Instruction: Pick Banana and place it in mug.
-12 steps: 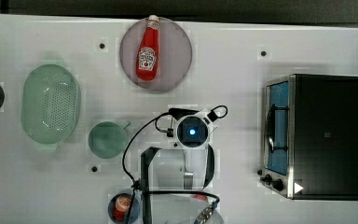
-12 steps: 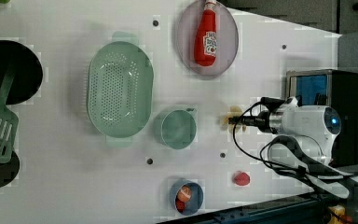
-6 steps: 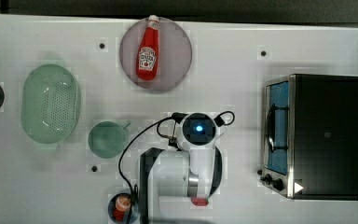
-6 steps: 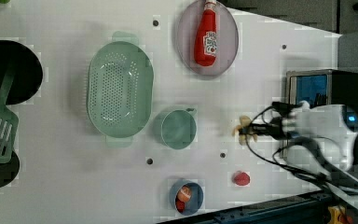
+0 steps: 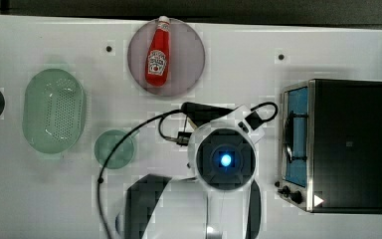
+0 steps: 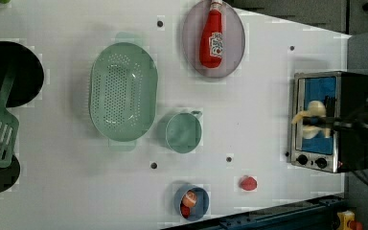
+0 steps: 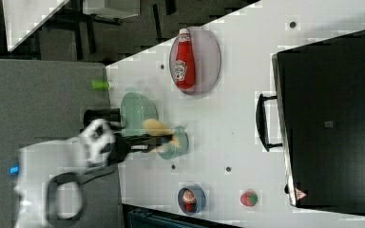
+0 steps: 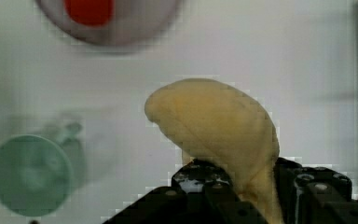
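Pick done: gripper point(image 8: 242, 196) clamped on the banana point(image 8: 219, 135), held high above the table point(image 5: 328, 50). Left to do: carry across to the mug point(image 6: 183, 132), standing empty beside the colander point(image 6: 122, 91), then lower and release inside.

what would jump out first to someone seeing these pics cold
Most striking is the pale yellow banana clamped in the robot's hand, held up in the air above the white table. Next comes the red ketchup bottle lying on a round grey plate near the top view's upper edge. The pale green mug stands empty beside the big green colander.
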Controlling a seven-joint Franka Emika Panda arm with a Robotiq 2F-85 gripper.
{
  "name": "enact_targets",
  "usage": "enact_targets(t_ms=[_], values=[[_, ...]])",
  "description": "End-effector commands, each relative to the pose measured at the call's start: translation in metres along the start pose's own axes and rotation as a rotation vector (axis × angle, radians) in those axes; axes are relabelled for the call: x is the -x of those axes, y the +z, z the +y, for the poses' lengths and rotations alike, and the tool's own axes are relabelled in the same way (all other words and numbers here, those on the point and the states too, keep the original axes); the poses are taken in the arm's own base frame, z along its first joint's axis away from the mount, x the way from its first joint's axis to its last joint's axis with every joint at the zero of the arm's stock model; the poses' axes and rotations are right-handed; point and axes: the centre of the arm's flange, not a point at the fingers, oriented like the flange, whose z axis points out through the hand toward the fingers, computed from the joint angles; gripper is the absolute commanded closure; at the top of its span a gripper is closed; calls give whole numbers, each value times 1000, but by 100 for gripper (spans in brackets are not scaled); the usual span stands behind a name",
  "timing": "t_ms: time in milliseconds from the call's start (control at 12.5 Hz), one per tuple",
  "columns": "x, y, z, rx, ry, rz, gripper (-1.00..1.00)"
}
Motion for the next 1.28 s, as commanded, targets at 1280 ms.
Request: enact_targets(t_ms=[1280], values=[[72, 110, -257, 7, 440, -84, 37]])
